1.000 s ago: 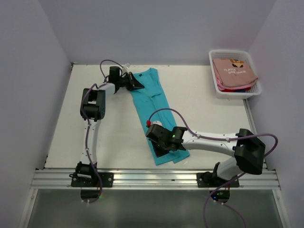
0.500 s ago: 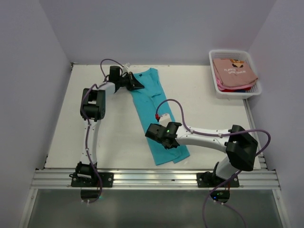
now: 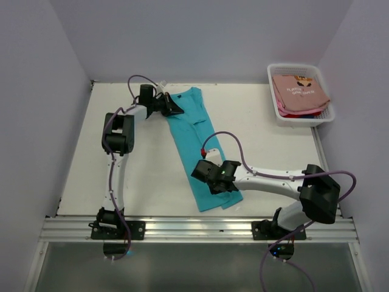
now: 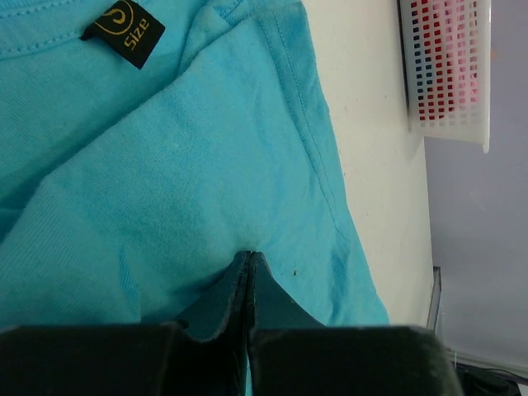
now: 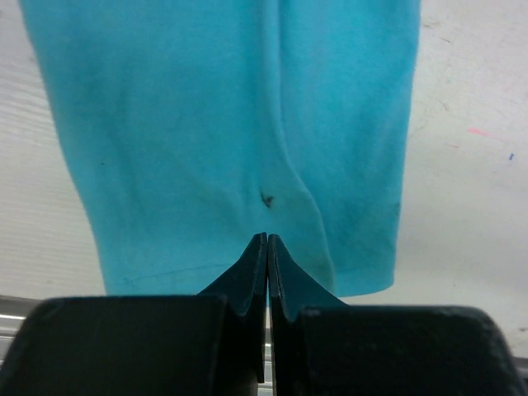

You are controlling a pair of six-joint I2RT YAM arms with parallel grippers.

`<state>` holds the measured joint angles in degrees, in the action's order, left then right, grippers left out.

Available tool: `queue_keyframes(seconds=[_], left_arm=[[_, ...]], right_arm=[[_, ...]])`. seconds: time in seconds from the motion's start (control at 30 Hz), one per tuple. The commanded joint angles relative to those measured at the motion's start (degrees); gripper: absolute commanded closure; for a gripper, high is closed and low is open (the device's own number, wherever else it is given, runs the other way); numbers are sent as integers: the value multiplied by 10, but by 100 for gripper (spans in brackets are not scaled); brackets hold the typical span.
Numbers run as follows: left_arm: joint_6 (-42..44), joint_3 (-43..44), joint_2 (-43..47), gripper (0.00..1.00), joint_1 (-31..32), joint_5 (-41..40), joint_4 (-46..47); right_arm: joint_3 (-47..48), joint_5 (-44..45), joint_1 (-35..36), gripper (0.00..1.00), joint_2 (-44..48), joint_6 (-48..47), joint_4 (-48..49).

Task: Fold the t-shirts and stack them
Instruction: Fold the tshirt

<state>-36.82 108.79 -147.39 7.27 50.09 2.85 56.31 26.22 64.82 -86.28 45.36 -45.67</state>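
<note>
Since the teal t-shirt [image 3: 189,131] lies on the table [image 3: 267,146] as a long strip slanting from far left to near centre, I judge the next fold runs along that axis. My left gripper [image 4: 249,257] rests at the collar end, my right gripper [image 5: 268,243] near the hem, both pressed together, only the left tips on cloth.

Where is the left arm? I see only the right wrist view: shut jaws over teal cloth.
Observer: The left jaws rest on the far end of the same shirt.
Operator: Are they open?
Observer: No, shut, their tips on the cloth near a black size label.
Operator: And the other shirts?
Observer: In a white basket at the far right corner, a pink shirt on top.
</note>
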Motion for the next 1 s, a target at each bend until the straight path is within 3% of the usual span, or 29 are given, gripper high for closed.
queue_keyframes(seconds=[0.0, 0.37, 0.7, 0.97], left_arm=[[24, -17, 28, 100, 0, -17, -19], [28, -16, 25, 100, -1, -18, -21], [15, 19, 0, 100, -1, -24, -24], [-55, 79, -49, 100, -1, -3, 5]], right_arm=[[-2, -24, -1, 100, 13, -15, 58], [22, 14, -55, 100, -86, 3, 22], [-31, -42, -58, 100, -75, 20, 46], [-91, -138, -37, 100, -63, 38, 106]])
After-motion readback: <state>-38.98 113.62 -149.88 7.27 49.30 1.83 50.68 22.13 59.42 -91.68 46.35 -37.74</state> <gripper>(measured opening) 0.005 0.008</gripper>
